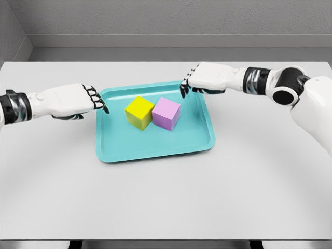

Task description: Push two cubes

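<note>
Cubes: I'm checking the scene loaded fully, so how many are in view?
2. The yellow cube sits left of centre in the teal tray; the pink cube is close against its right side. Nothing looks hidden.

A pale grey desk [166, 202] fills most of the view, its surface smooth and matte, spreading wide beneath and beyond the fingers on every side. Its near edge shows as a thin light rim at the bottom, with dark gaps below. Behind the far edge runs a strip of grey floor [171, 54], then a textured grey back wall [176, 18]. A side wall [10, 36] angles in at left. Light is soft and even.
</note>
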Robot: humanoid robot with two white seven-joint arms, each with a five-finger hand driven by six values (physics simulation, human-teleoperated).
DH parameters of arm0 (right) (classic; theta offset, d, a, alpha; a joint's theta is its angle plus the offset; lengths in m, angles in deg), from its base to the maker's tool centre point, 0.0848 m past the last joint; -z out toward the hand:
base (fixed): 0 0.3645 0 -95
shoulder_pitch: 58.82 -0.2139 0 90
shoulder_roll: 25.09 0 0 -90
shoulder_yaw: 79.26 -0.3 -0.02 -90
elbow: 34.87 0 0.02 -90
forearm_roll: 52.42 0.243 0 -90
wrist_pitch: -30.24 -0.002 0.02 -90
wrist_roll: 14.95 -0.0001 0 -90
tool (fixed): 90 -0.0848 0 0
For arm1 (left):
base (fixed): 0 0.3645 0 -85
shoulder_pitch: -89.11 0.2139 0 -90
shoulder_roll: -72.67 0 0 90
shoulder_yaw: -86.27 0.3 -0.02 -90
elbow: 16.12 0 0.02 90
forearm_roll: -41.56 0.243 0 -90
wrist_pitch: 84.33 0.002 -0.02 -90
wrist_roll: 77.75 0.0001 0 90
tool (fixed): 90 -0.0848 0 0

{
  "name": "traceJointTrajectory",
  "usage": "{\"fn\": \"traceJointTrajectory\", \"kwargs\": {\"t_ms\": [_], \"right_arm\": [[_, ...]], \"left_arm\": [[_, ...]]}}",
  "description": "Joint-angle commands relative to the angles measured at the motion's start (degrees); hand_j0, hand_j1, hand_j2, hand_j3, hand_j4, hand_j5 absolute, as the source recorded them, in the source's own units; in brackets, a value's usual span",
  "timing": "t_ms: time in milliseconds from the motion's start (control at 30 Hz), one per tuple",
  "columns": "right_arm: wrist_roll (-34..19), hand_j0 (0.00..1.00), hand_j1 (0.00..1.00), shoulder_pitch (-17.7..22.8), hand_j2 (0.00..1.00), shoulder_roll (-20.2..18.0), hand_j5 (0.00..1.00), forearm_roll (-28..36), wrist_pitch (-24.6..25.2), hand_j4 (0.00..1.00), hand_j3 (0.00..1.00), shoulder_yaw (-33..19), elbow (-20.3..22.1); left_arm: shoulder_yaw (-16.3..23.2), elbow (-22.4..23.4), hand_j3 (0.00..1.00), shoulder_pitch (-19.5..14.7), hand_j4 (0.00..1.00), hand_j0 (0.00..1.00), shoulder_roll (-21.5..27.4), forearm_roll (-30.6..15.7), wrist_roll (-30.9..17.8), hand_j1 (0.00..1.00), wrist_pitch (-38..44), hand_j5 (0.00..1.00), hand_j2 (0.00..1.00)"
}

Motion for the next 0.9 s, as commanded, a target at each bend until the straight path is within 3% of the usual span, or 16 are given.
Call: {"fn": "traceJointTrajectory", "kwargs": {"t_ms": [0,300,567,867], "right_arm": [[-0.22,0.49,0.49,-0.17,0.49,2.34,0.49,-0.03,0.10,0.49,0.49,-0.10,-3.84],[-0.22,0.49,0.49,-1.93,0.49,6.47,0.49,-2.14,0.10,0.49,0.49,0.08,-9.91],[-0.22,0.49,0.49,-2.11,0.49,9.19,0.49,-3.63,0.10,0.49,0.49,0.43,-14.12],[-0.22,0.48,0.48,-2.02,0.48,10.07,0.48,-4.33,0.10,0.48,0.48,0.61,-15.09]], "left_arm": [[-0.09,0.33,0.76,0.09,0.76,0.76,0.17,-0.43,0.07,0.76,0.10,0.76,0.76],[-0.09,1.29,0.76,0.00,0.76,0.76,0.17,-0.87,0.07,0.76,0.10,0.76,0.76],[-1.41,5.78,0.76,0.00,0.76,0.76,0.08,-0.70,-0.02,0.76,0.10,0.76,0.76],[-3.78,7.89,0.76,0.44,0.76,0.76,0.17,-0.87,-0.02,0.76,0.10,0.76,0.76]]}}
